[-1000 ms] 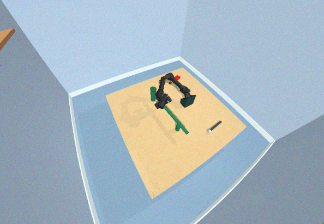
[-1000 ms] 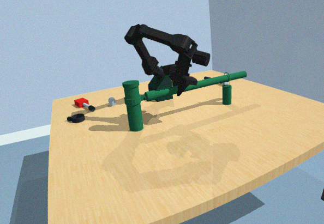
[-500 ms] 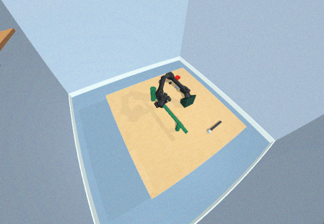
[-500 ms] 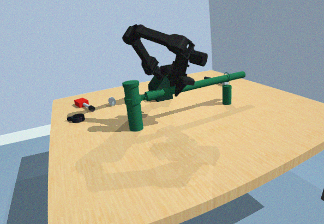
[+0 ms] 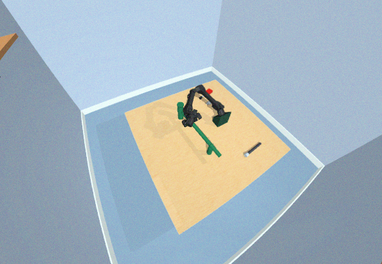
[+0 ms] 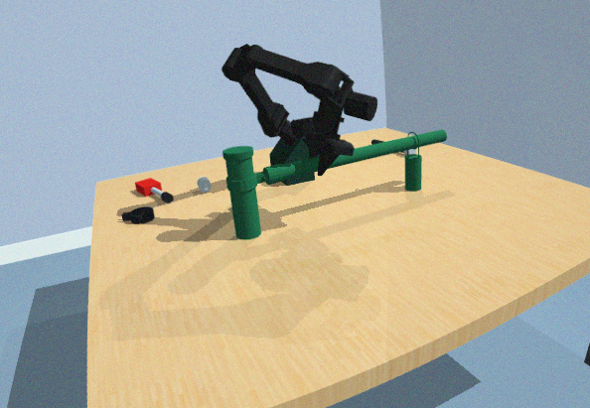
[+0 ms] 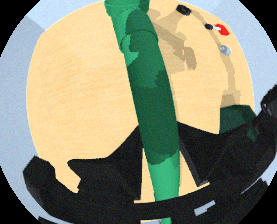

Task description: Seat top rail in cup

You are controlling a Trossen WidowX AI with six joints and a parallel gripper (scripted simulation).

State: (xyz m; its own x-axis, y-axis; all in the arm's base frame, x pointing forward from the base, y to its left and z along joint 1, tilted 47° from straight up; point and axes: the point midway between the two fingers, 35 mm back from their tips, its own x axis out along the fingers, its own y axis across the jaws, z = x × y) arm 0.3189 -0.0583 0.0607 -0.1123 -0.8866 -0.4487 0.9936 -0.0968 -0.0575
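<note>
The green top rail (image 5: 204, 137) (image 6: 377, 152) (image 7: 154, 112) runs through the wire loop above the short post (image 5: 209, 151) (image 6: 413, 174). Its near end meets the mouth of the rail-end cup (image 6: 279, 173) (image 7: 140, 36) and looks inside it; how deep is hidden. The cup hangs from the brace band (image 6: 241, 183), which is up near the cap of the big post (image 5: 181, 112) (image 6: 246, 219). My gripper (image 5: 191, 123) (image 6: 325, 160) (image 7: 159, 135) is shut on the rail a short way from the cup, with a finger on each side in the wrist view.
The dark green arm base (image 5: 222, 119) (image 6: 304, 175) stands behind the rail. A red block (image 5: 209, 91) (image 6: 148, 187), a grey disc (image 6: 204, 184) and a black clamp-like part (image 6: 139, 215) lie beyond the big post. A dark rod (image 5: 254, 149) with a pale tip lies beyond the short post.
</note>
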